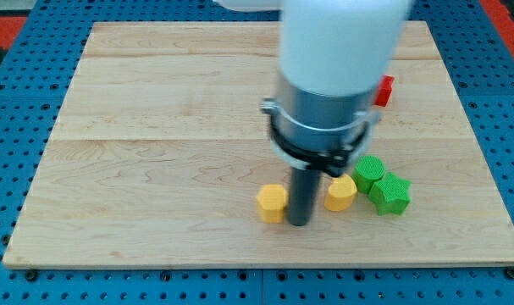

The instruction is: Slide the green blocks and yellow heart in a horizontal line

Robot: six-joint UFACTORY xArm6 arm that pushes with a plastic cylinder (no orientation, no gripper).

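1. Wooden and pale, the desk (155, 169) is filling most of the view, lying on a blue pegboard (19, 85) that is showing all round its edges.
2. Nearest the view's bottom, my tip (299, 224) is resting on the desk between two yellow blocks; the end effector is only a straight dark rod, so it is neither opening nor closing and is holding nothing.
3. Just to the view's left of my tip, one yellow block (272, 202) is sitting very close to the rod; whether they are touching I cannot tell, and its exact shape is not clear.
4. Just to the view's right of the rod, the second yellow block (340, 193) is sitting about level with the first, partly overlapped by the arm's body; which of the two is the heart I cannot tell.
5. Further to the view's right, a green star-shaped block (390, 194) is lying beside it, and a rounder green block (368, 172) is sitting just above, touching the star.
6. Higher up, the grey and white arm body (333, 76) is hiding the desk's middle.
7. Farthest back, a red block (384, 90) is peeking out at the arm's right edge, well apart from the green pair.
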